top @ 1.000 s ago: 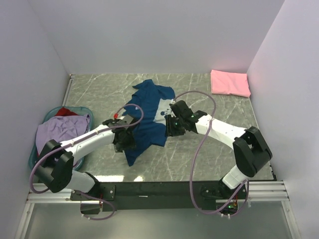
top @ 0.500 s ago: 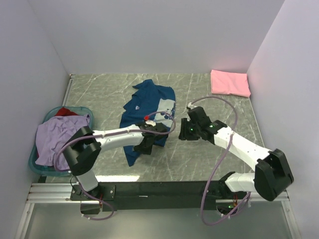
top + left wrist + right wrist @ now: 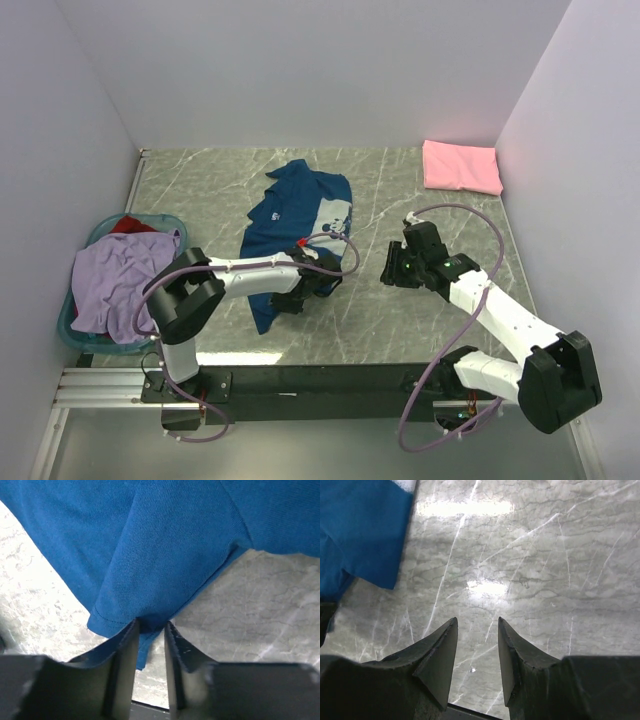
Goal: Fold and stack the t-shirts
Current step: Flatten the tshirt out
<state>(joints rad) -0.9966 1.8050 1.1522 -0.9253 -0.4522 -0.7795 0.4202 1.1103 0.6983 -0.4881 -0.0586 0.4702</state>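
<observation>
A navy blue t-shirt (image 3: 285, 225) with a pale print lies crumpled in the middle of the table. My left gripper (image 3: 318, 287) is at its near right corner. In the left wrist view the jaws stand narrow, and a fold of the navy t-shirt's (image 3: 165, 545) hem fills the gap at the tips of the left gripper (image 3: 151, 624). My right gripper (image 3: 390, 270) hovers right of the shirt. In its wrist view the right gripper (image 3: 476, 622) is open over bare marble, and the navy t-shirt's (image 3: 360, 530) edge shows at upper left. A folded pink t-shirt (image 3: 460, 167) lies at the back right.
A teal basket (image 3: 63, 322) at the left edge holds a lavender t-shirt (image 3: 115, 275) and a red one (image 3: 130, 224). White walls close in the table on three sides. A black rail runs along the near edge.
My left gripper slid right along the shirt's near edge to its corner, and its jaws narrowed onto the hem. My right gripper drew back to the right, off the shirt.
</observation>
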